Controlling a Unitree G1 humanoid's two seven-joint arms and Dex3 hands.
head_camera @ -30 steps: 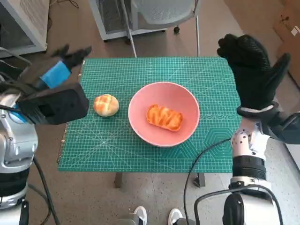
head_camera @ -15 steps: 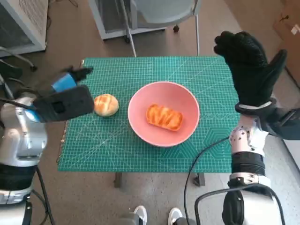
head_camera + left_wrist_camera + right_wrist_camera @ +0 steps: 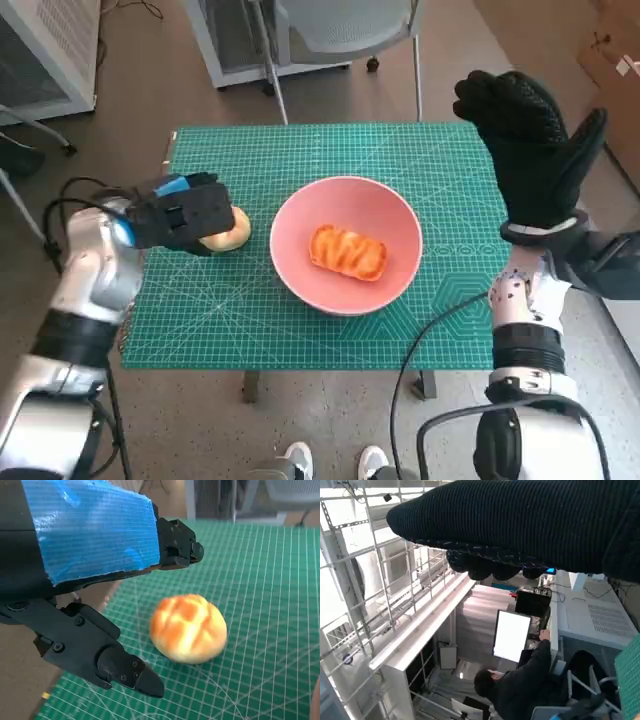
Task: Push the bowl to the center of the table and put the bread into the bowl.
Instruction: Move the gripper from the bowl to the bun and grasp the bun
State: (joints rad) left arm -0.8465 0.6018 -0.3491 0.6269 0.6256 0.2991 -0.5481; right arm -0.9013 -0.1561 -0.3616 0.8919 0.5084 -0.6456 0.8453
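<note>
My left hand (image 3: pixel 185 212) sits low over the green cutting mat (image 3: pixel 250 310), fingers spread and holding nothing, partly covering the round bun (image 3: pixel 232 232) at its right side. My right hand (image 3: pixel 530 140) is raised above the mat's right edge, glove fingers apart, nothing in it. Head view, count: one pink bowl (image 3: pixel 345 205) near the mat's middle, one glazed bread (image 3: pixel 348 250) lying inside it, one round bun outside, just beside the bowl's left rim. The mat covers a small table on a brown floor; a grey chair (image 3: pixel 340 25) stands beyond the far edge, white shoes (image 3: pixel 330 462) show at the near edge.

Left wrist view: blue-taped back of left hand (image 3: pixel 90 530); black fingers (image 3: pixel 122 667) bracket the bun (image 3: pixel 187 628) from either side without touching it. Bun rests on the mat (image 3: pixel 270 580). Only a sliver of bowl shown here.

Right wrist view: glove (image 3: pixel 520 525) across the top, picture turned. Only here: a person (image 3: pixel 520 680) seated at a lit monitor (image 3: pixel 511 636), and white metal shelving (image 3: pixel 385 595).
</note>
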